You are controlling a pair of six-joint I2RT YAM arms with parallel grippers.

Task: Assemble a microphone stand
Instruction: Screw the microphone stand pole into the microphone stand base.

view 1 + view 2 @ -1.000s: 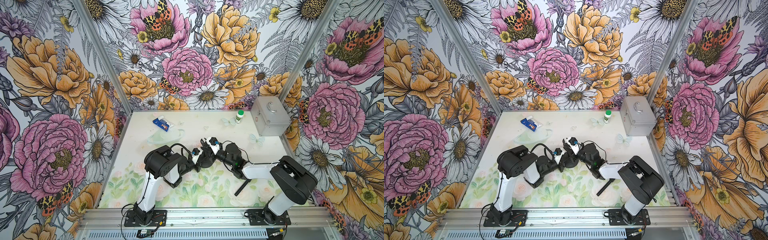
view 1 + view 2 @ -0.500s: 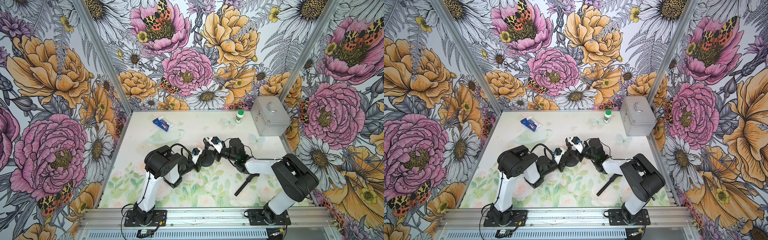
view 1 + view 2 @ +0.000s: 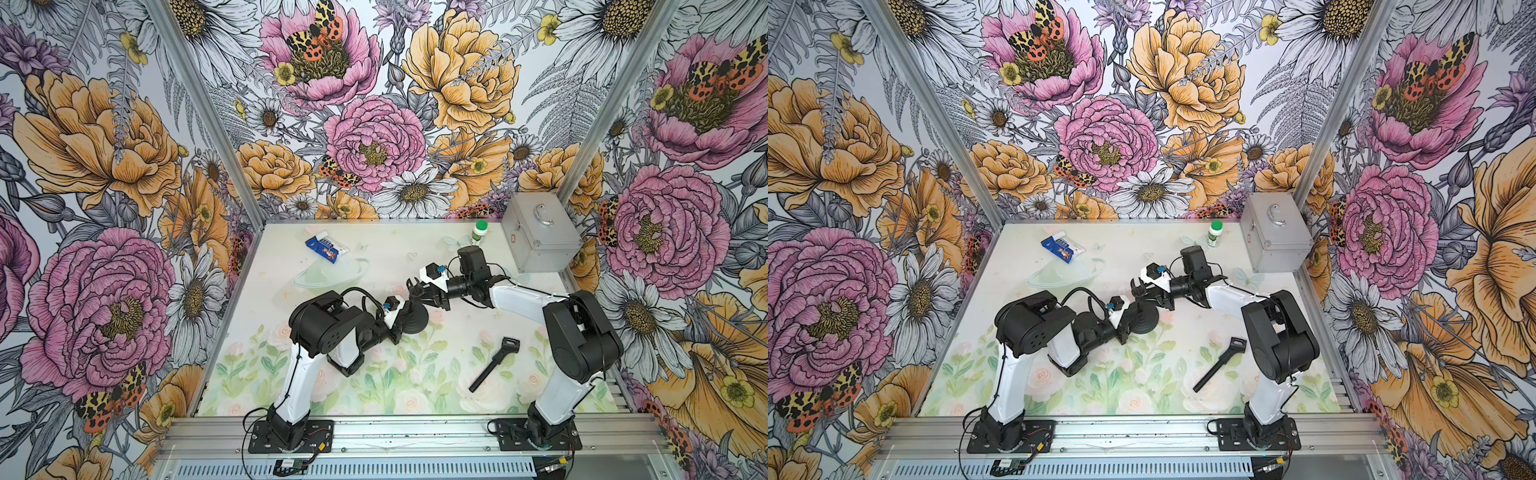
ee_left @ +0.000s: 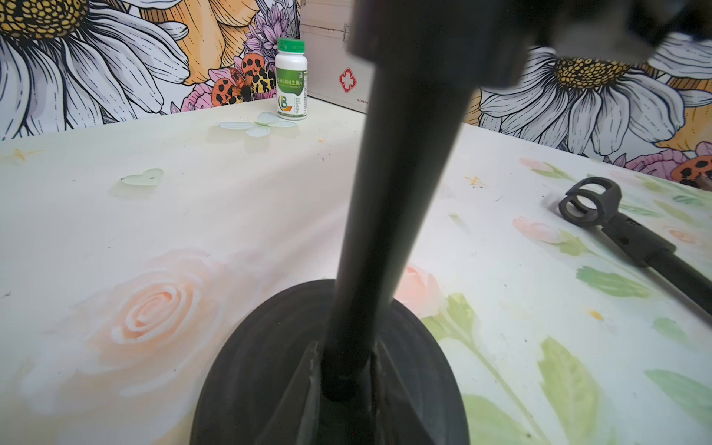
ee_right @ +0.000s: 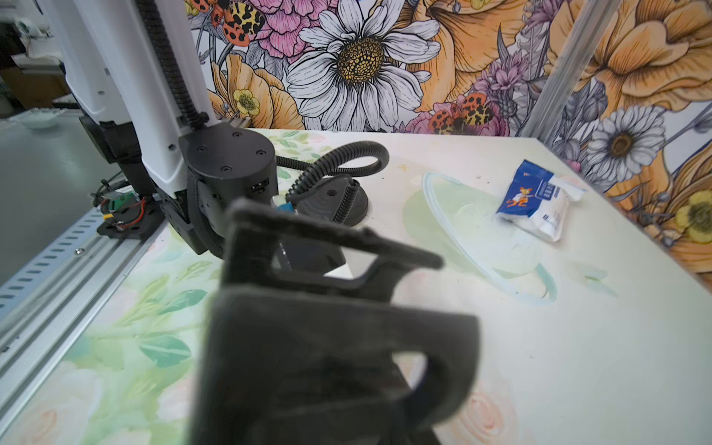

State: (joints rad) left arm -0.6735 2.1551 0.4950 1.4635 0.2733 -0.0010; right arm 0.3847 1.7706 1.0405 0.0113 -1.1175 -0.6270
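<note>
A round black base (image 3: 420, 323) (image 4: 262, 366) stands mid-table with a black pole (image 4: 400, 173) rising from its centre. My left gripper (image 3: 405, 318) (image 4: 346, 370) is shut on the pole's foot, just above the base. At the pole's upper end is a black clip-shaped head (image 5: 331, 246) (image 3: 415, 286). It fills the jaws of my right gripper (image 3: 422, 291) (image 5: 327, 385), which is shut on it. A second black rod (image 3: 494, 363) (image 4: 632, 239) with a ring clip lies loose on the table, front right of the base.
A green-capped white bottle (image 3: 479, 232) (image 4: 291, 77) and a silver case (image 3: 540, 237) stand at the back right. A blue-white packet (image 3: 326, 249) (image 5: 535, 200) lies at the back left. The metal rail (image 3: 415, 432) runs along the front.
My right gripper has opened and shut again on the pole's head while its wrist has swung toward the back of the table. The left arm and base have not moved.
</note>
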